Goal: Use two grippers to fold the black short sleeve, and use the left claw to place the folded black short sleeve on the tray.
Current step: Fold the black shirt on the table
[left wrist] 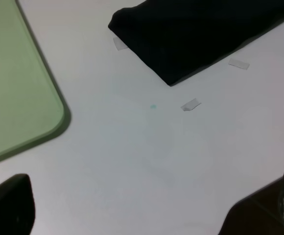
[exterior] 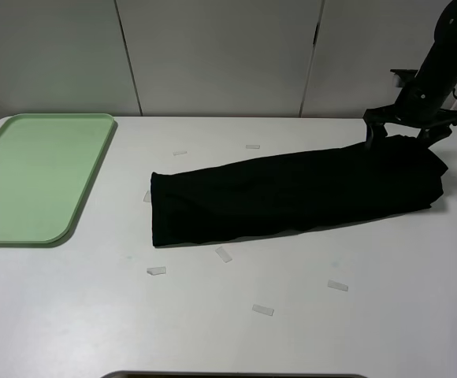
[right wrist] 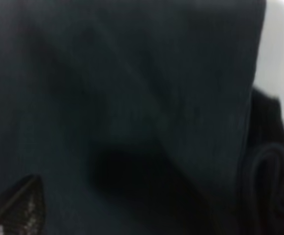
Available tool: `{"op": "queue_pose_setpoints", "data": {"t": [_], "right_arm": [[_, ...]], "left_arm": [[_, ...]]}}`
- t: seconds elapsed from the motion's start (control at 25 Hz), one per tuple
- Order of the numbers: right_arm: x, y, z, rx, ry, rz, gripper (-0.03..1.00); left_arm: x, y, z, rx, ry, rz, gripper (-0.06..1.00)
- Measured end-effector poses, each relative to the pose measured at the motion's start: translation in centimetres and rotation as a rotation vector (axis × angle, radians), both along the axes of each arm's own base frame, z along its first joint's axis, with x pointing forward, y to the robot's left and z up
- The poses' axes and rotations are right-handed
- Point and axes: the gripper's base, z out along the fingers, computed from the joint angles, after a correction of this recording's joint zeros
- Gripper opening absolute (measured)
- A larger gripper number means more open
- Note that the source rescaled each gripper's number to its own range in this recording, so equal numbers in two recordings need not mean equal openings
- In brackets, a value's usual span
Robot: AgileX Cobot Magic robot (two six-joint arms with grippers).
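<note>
The black short sleeve (exterior: 291, 193) lies folded into a long band across the middle and right of the table; no print shows. Its left end (left wrist: 196, 34) appears in the left wrist view, and dark cloth (right wrist: 132, 98) fills the right wrist view. My right gripper (exterior: 406, 134) hangs just over the shirt's far right end, jaws spread wide, nothing between them. The left claw (left wrist: 142, 215) is out of the high view; its fingertips (left wrist: 10, 205) stand wide apart over bare table, near the corner of the tray (left wrist: 14, 83). The pale green tray (exterior: 39, 177) lies empty at the far left.
Several small paper scraps (exterior: 224, 253) are scattered on the white table around the shirt, some in front (exterior: 263, 310) and some behind (exterior: 180, 153). A grey panelled wall stands behind the table. A dark edge (exterior: 236, 376) shows at the front.
</note>
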Motion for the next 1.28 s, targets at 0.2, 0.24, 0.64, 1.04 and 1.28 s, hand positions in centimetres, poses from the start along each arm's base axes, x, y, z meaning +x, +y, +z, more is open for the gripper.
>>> {"op": "queue_pose_setpoints", "data": {"t": [0.2,0.24,0.64,1.04,1.28], "right_arm": [[0.1,-1.7,0.0,-0.032,-0.030,0.014,1.00],[0.1,-2.3,0.0,-0.039,-0.029,0.010,1.00],[-1.0,-8.3,0.1,-0.027,-0.043,-0.094,1.00],[-1.1,-7.2,-1.7,0.280,-0.032,0.061,1.00],[-1.2,-8.7,-3.8,0.229,-0.013,0.058,1.00]], "left_arm": [[0.0,0.0,0.0,0.001,0.000,0.001,1.00],[0.0,0.0,0.0,0.001,0.000,0.000,1.00],[0.0,0.0,0.0,0.001,0.000,0.000,1.00],[0.0,0.0,0.0,0.001,0.000,0.000,1.00],[0.0,0.0,0.0,0.001,0.000,0.001,1.00]]}}
